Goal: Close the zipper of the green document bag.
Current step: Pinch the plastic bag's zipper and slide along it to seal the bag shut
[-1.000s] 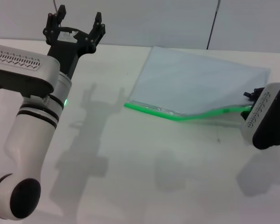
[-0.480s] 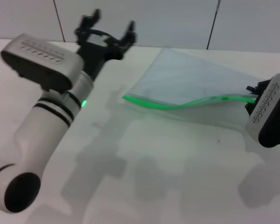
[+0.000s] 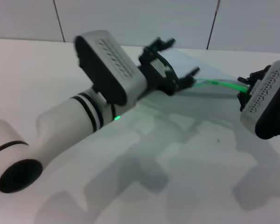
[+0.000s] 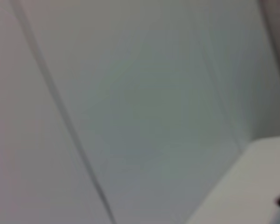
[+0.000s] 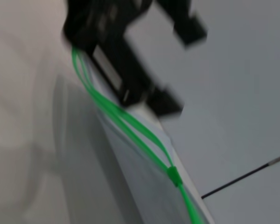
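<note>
The green document bag (image 3: pixel 211 73) lies at the far right of the table, and my left arm hides most of it. Its zipper (image 3: pixel 219 84) runs as a bright green strip off the table surface to my right gripper (image 3: pixel 246 88), which is shut on that end of the bag. My left gripper (image 3: pixel 177 59) hovers open over the bag's other end with nothing between its fingers. In the right wrist view the zipper (image 5: pixel 130 126) splits into two strands beyond the small green slider (image 5: pixel 173 176) and leads to the right gripper. The left wrist view shows mostly wall.
White table (image 3: pixel 186 177) spreads in front of the bag. My left forearm (image 3: pixel 79 121) lies across the table's middle left. Grey wall panels (image 3: pixel 140 18) stand close behind the table's far edge.
My left arm has swung right from the far left corner to over the bag's left end. The right gripper has risen a little, lifting the zipper edge.
</note>
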